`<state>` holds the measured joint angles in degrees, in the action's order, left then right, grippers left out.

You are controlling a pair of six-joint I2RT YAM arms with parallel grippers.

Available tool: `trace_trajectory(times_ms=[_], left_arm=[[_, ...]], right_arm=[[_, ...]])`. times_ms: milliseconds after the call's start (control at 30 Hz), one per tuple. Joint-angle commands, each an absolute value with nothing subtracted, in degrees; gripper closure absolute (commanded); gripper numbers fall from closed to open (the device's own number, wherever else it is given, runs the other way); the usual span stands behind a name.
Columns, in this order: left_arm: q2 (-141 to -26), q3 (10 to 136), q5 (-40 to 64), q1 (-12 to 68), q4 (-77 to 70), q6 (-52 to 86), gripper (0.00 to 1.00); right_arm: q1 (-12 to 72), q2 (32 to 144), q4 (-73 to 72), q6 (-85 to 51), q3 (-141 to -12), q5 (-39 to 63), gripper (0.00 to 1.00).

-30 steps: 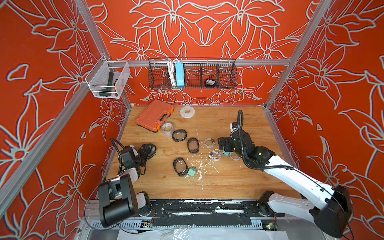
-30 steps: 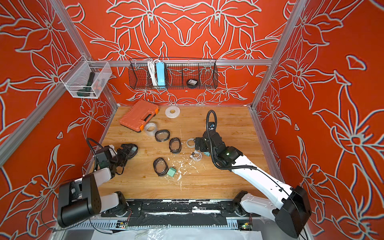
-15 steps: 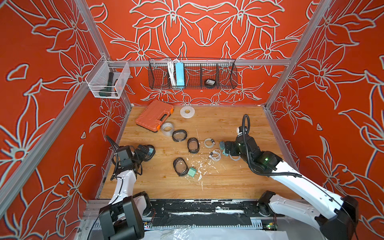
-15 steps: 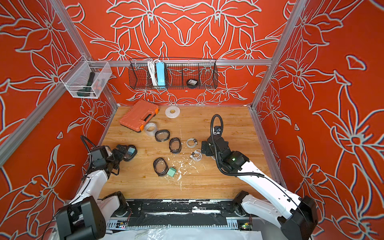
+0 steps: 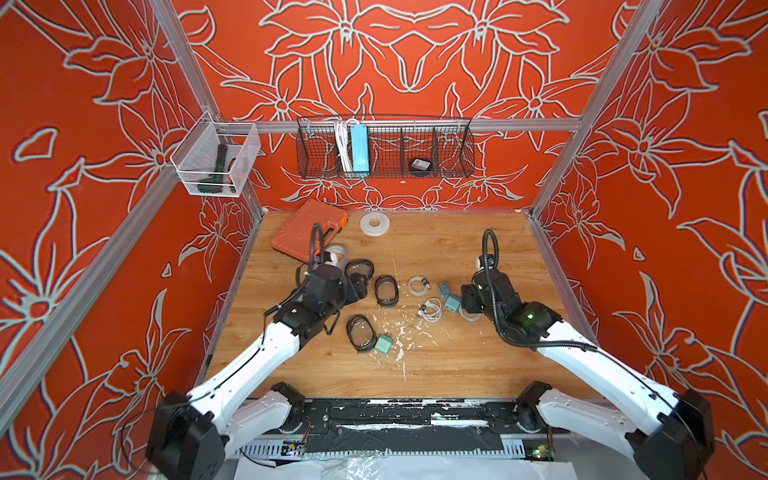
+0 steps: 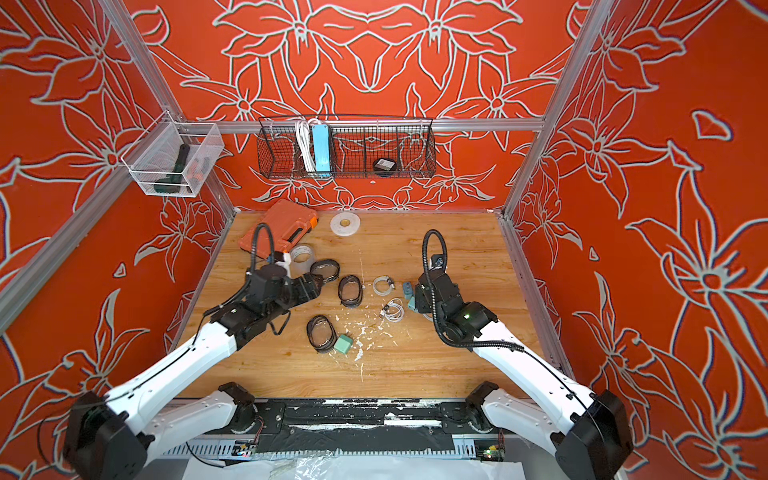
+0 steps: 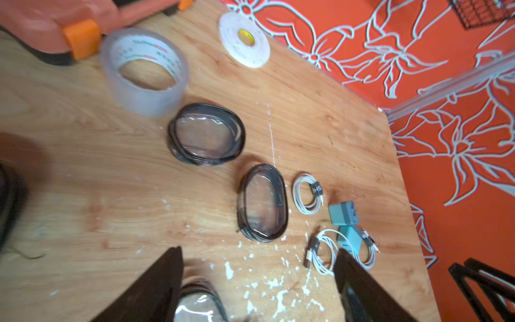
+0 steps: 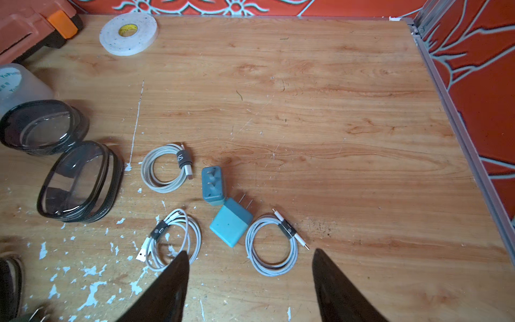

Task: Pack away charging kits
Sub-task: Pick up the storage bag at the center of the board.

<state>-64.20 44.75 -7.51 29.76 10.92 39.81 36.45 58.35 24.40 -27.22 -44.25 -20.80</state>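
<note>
Three oval black-rimmed clear pouches lie mid-table: one point(image 5: 359, 268) at the back, one point(image 5: 386, 291) beside it, one point(image 5: 360, 333) nearer the front with a teal plug adapter point(image 5: 384, 344) against it. Two more teal adapters point(image 8: 231, 221) point(image 8: 213, 184) lie among three coiled white cables point(image 8: 271, 245) point(image 8: 172, 239) point(image 8: 165, 167). My left gripper point(image 5: 358, 287) point(image 7: 258, 249) hovers open by the two back pouches, the front pouch point(image 7: 199, 304) showing at its left finger. Just short of the adapters and the nearest cable, my right gripper point(image 5: 463, 297) point(image 8: 250, 251) is open and empty.
An orange tool case point(image 5: 309, 228), a clear tape roll point(image 7: 145, 75) and a flat white tape roll point(image 5: 374, 223) lie at the back left. A wire basket point(image 5: 451, 145) on the back wall holds a blue power strip point(image 5: 359, 149). White flecks litter the wood.
My left arm has unfolded from the left edge and reached in to the pouches. The right gripper has drawn back slightly from the adapters. Both pairs of jaws have narrowed a little.
</note>
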Motion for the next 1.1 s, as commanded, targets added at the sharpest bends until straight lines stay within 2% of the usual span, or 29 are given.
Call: trace_trajectory(times_ms=[0,100,167,333,633,1067], left_arm=[[-73.9,49.9,-17.8,36.8,14.7,41.6,0.24],[-86.4,59.3,-22.1,41.7,18.9,41.1,0.29],[-94.8,67.6,-25.9,43.5,24.8,41.4,0.36],[-109.7,81.8,-32.2,45.2,33.6,41.4,0.40],[-120.1,90.8,-37.3,45.0,40.5,44.0,0.46],[-126.6,94.1,-38.7,45.0,43.3,46.0,0.66]], right_arm=[[36.0,57.5,22.8,-27.5,-42.2,-20.2,0.30],[36.0,56.0,22.5,-28.4,-40.2,-20.6,0.29],[35.9,54.9,22.5,-28.8,-38.8,-21.7,0.28],[35.5,52.9,20.9,-29.8,-35.1,-20.3,0.27],[35.5,46.3,21.4,-31.5,-29.7,-17.7,0.27],[35.5,30.5,25.6,-33.6,-24.0,-14.6,0.20]])
